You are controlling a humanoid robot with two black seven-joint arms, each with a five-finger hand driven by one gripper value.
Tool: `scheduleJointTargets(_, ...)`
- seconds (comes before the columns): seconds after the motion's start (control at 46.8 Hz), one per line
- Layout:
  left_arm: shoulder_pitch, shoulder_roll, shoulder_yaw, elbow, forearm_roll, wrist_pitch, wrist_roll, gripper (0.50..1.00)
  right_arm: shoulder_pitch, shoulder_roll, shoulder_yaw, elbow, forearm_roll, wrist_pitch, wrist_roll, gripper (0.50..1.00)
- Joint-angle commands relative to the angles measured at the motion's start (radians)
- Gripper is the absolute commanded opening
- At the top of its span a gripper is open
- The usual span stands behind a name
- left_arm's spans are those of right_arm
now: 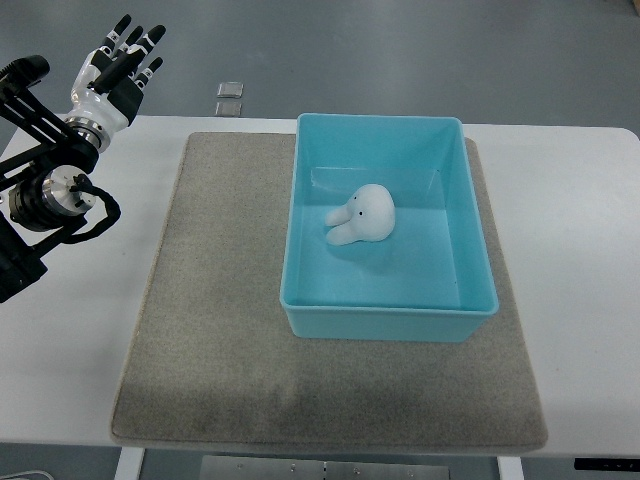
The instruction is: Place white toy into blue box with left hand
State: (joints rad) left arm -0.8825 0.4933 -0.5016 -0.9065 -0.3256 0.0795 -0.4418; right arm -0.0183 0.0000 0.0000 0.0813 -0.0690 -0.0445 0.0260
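Observation:
The white toy (pixel 362 215), a rounded seal-like figure, lies on the floor of the blue box (pixel 388 322), a little left of the box's middle. The box stands on a grey felt mat (pixel 230 330) on the white table. My left hand (pixel 122 62) is raised at the far upper left, well away from the box, with its black-tipped fingers (pixel 122 25) stretched out and holding nothing. The right arm does not show.
Two small metal squares (pixel 229 97) lie on the floor beyond the table's far edge. The white table (pixel 580 250) extends to either side of the mat. My left arm's black joints (pixel 50 195) hang over the table's left edge.

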Motion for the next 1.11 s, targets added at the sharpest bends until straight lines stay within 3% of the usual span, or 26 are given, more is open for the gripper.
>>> scheduleJointTargets(0.0, 0.000, -0.001, -0.006, 0.021, -0.065, -0.004, 0.002, 0.994, 0.000, 0.000, 0.000, 0.000, 0.000, 0.000, 0.000, 0.936)
scheduleJointTargets(0.171, 0.010, -0.007, -0.015, 0.044, -0.179, -0.012, 0.002, 0.994, 0.000, 0.000, 0.000, 0.000, 0.000, 0.000, 0.000, 0.936)
scheduleJointTargets(1.089, 0.096, -0.078, -0.089, 0.038, -0.178, -0.093, 0.005, 0.994, 0.000, 0.000, 0.000, 0.000, 0.000, 0.000, 0.000, 0.936)
